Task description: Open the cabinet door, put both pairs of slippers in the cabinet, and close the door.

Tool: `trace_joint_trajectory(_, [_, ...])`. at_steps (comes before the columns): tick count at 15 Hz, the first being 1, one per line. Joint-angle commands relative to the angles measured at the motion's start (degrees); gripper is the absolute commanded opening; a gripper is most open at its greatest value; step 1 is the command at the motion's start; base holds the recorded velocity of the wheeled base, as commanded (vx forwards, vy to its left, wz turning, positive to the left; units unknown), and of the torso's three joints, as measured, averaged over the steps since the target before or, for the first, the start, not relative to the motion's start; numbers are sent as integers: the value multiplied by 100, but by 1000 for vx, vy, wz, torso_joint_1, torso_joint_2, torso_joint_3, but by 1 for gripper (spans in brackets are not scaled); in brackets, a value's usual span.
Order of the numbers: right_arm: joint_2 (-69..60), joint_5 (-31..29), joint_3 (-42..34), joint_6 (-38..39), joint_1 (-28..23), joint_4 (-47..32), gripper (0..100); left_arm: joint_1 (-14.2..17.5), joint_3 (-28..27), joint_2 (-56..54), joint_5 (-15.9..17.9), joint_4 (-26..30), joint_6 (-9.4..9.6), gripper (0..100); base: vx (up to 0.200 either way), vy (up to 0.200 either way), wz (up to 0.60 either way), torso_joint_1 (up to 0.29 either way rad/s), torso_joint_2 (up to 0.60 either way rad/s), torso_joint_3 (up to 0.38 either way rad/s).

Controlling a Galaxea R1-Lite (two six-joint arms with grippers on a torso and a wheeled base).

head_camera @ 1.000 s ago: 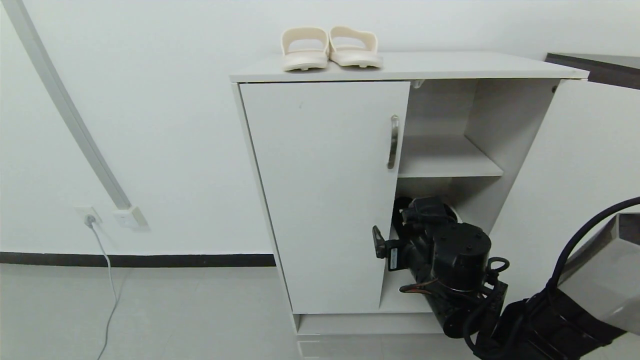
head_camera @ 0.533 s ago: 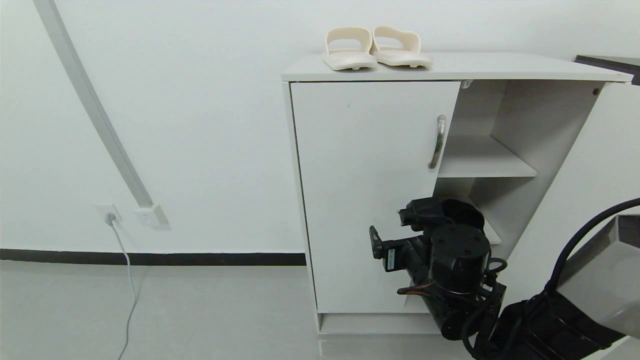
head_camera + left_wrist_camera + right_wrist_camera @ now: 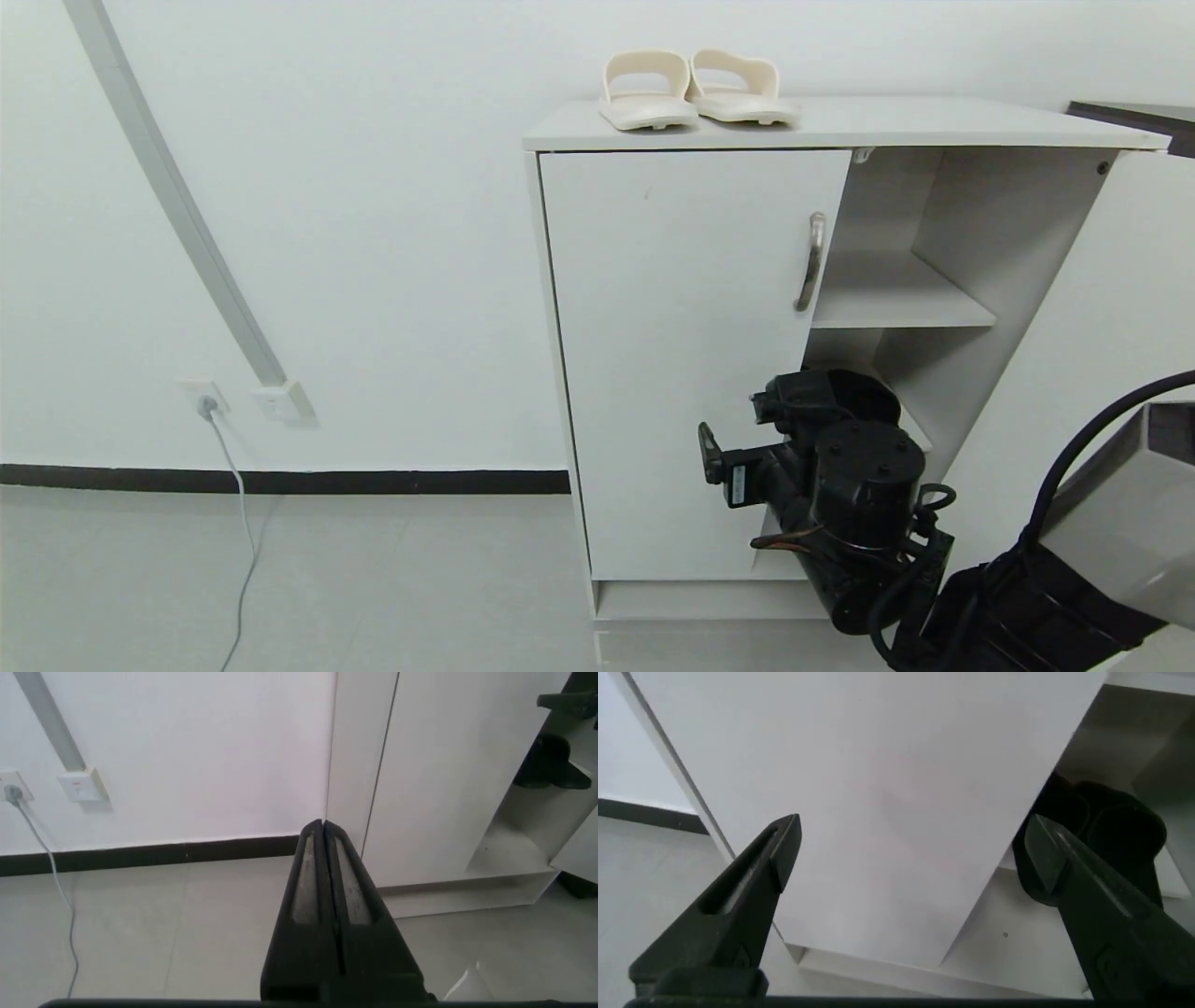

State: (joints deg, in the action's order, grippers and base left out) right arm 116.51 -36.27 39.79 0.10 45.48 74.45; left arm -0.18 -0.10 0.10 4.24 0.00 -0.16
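Cream slippers [image 3: 695, 89] sit on top of the white cabinet [image 3: 934, 121], its left door [image 3: 672, 355] shut, its right door [image 3: 1074, 373] standing open, the right arm [image 3: 864, 495] low before the opening.

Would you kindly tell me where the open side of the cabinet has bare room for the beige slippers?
The upper shelf is bare from the closed door to the right side wall. The shelf below is crowded: black slippers sit there, with the open right gripper close by. The cabinet top beside the beige slippers is bare too.
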Motion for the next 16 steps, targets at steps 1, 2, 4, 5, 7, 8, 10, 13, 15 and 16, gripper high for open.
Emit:
trace_joint_trajectory(1, [39,6,-6,-1,4,0,100,1,1,-1,-2,0,-2,0,0,0,0,0,0,0])
trace_joint_trajectory(2, [56,6,-6,-1,4,0,100,9,1,-1,-2,0,-2,0,0,0,0,0,0,0])
trace_joint_trajectory(4, [100,14,-6,8,4,131,100,1,1,-1,-2,0,-2,0,0,0,0,0,0,0])
trace_joint_trajectory(5, [188,14,-6,-1,4,254,100,9,1,-1,-2,0,-2,0,0,0,0,0,0,0])
trace_joint_trajectory(7, [206,14,-6,-10,4,342,100,9,1,-1,-2,0,7,0,0,0,0,0,0,0])
trace_joint_trajectory(8, [197,6,-6,-10,4,360,100,1,1,-1,-2,0,7,0,0,0,0,12,-115,-163])
trace_joint_trajectory(10, [171,6,-15,-10,-22,369,100,1,1,-1,-2,0,7,0,0,0,0,36,-298,-295])
trace_joint_trajectory(13, [171,14,-24,-10,-75,369,100,9,1,-1,-2,0,7,0,0,0,0,45,-447,-349])
trace_joint_trajectory(15, [171,6,-24,-10,-154,377,100,1,1,-1,-2,0,7,0,0,0,0,102,-447,-356])
trace_joint_trajectory(16, [162,14,-33,-10,-171,377,100,1,1,-1,-2,0,7,0,0,0,0,119,-447,-334])
